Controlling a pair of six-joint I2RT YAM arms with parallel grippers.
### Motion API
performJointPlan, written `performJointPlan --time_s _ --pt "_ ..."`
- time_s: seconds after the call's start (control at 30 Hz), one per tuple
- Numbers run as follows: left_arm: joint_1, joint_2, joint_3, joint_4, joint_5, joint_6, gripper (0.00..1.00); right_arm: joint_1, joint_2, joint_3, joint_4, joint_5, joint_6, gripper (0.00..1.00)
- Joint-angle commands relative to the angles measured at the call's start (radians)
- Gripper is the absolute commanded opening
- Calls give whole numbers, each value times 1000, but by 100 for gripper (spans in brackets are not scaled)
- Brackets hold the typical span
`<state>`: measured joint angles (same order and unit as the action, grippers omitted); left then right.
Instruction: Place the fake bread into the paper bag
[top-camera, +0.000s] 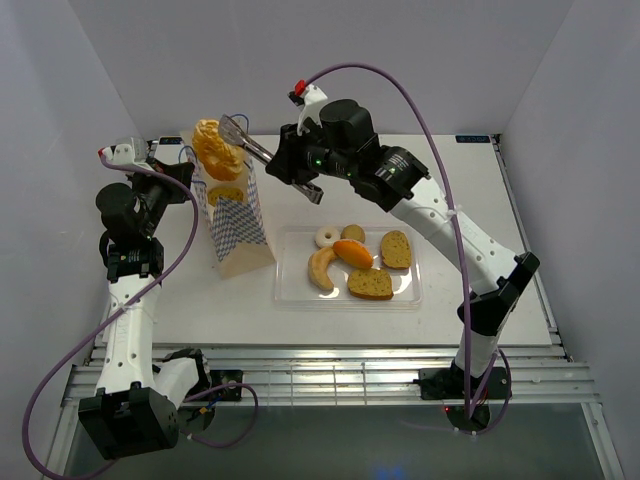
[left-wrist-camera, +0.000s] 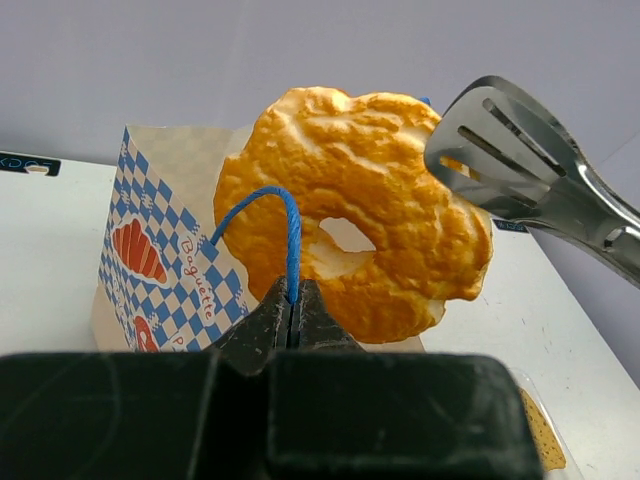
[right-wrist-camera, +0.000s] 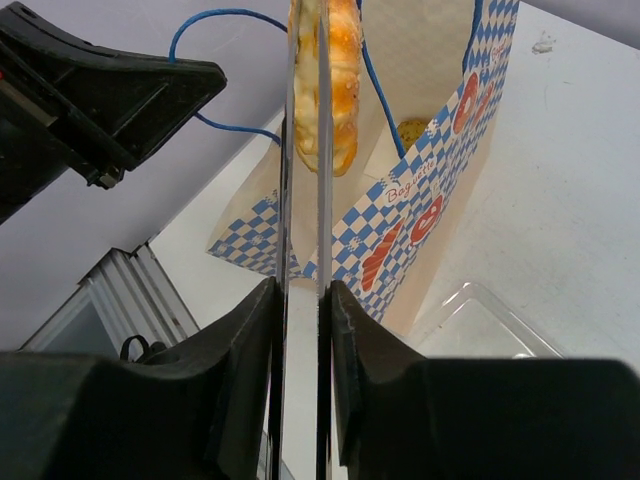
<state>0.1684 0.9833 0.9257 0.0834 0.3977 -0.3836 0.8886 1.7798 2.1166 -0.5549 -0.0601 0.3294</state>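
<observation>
Left gripper (left-wrist-camera: 291, 316) pinched fully closed on the blue cord handle (left-wrist-camera: 293, 250) of the paper bag (left-wrist-camera: 160, 255); the cord rises in a loop from between the fingertips. Bag stands upright on the white table (top-camera: 230, 310), just left of the clear tray (top-camera: 295, 290), mouth open upward, chequered side toward the tray. Right gripper (right-wrist-camera: 303, 292) squeezed narrow around the two arms of the metal tongs (left-wrist-camera: 600, 225), one finger pressing from each side. The tongs' slotted blades clamp the golden-orange twisted ring (left-wrist-camera: 370, 160) on edge and hold it in the air over the bag's open mouth. Left gripper sits just beside the ring, on the side away from the tongs' handle. Inside the bag, one brownish piece (right-wrist-camera: 412, 131) lies low against the far wall. Probably a toast slice, but it shows too small to be sure. In the tray, grouped close together: pale crescent (top-camera: 320, 268), orange oval roll (top-camera: 353, 252), two toast slices (top-camera: 370, 284) and a small white ring and a small round bun.
</observation>
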Motion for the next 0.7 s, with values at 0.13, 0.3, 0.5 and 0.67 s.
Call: performJointPlan --time_s 0.13,0.3,0.5,0.67 --pt "5 -23 -5 15 12 -3 0 4 -5 34 82 -23 -13 40" --pt "3 -20 -4 16 13 -3 0 4 -5 32 89 -30 -10 50" --pt "3 -18 -5 15 4 -1 0 4 -29 13 87 -40 -13 41" --pt "5 -15 -4 13 4 -1 0 4 -83 -47 87 -53 -18 40"
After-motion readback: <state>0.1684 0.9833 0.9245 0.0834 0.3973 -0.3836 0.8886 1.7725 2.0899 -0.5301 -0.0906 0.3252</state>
